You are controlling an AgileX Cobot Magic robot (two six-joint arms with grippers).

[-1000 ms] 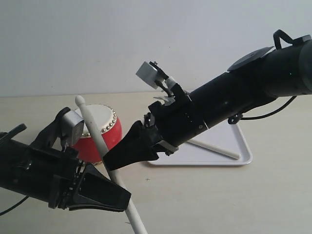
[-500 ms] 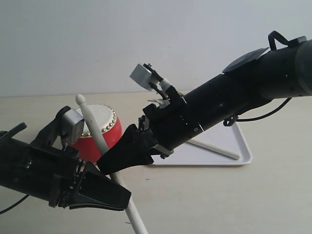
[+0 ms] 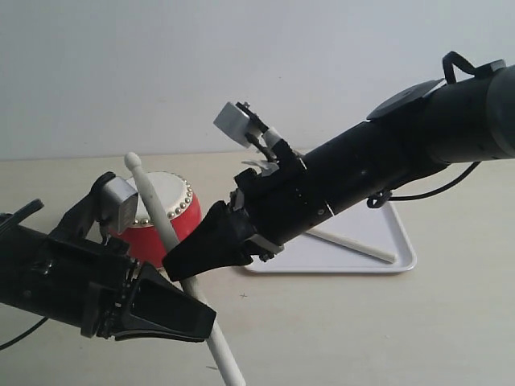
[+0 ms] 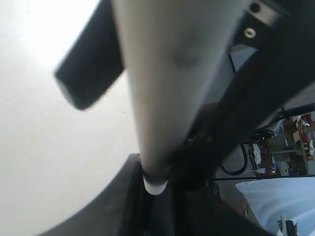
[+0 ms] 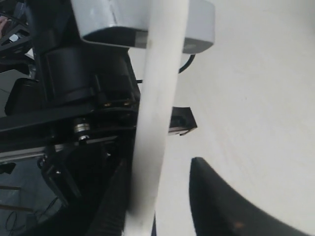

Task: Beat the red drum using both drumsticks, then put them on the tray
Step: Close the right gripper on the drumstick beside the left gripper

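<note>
Drumstick [image 3: 161, 223] is clamped in your left gripper [image 3: 201, 316] jaws; right gripper [image 3: 179, 262] jaws straddle it, parted.

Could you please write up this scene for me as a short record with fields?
left gripper: shut on the held drumstick, its tip pointing up near the red drum
right gripper: open, jaws either side of the held drumstick, gap on one side
tray drumstick: lying in the tray
red drum: upright on the table, beside the tray
</note>
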